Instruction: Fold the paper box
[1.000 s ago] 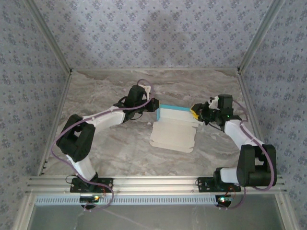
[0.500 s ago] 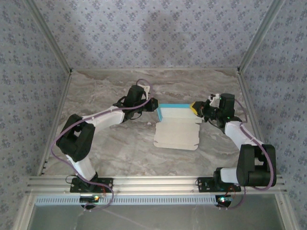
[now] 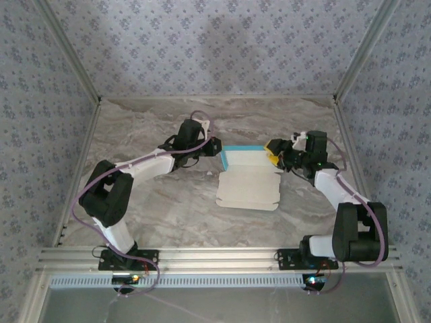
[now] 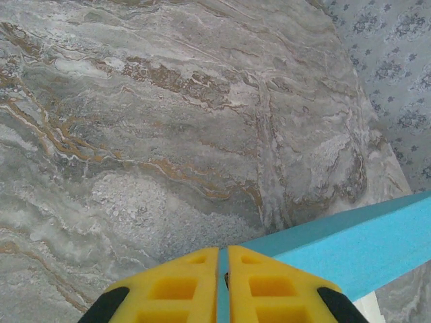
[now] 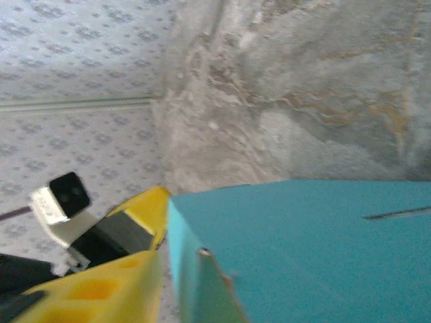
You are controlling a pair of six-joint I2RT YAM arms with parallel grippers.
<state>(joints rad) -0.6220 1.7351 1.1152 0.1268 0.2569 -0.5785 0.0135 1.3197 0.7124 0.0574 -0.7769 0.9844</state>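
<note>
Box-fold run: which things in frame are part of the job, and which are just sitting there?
Job:
paper box, blue wall up, beige panel flat
left tool, shut on that blue wall
right tool, at the box's right end

Not the job:
table
patterned walls
metal rail by the arm bases

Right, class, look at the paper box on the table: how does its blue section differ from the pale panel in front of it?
Colour: the blue section is light blue; the pale panel is beige. Pose: the blue section stands folded up; the pale panel lies flat on the table. Place: the blue section sits farther back, the pale panel nearer the table's front edge. Both are thin card, joined along a fold.
</note>
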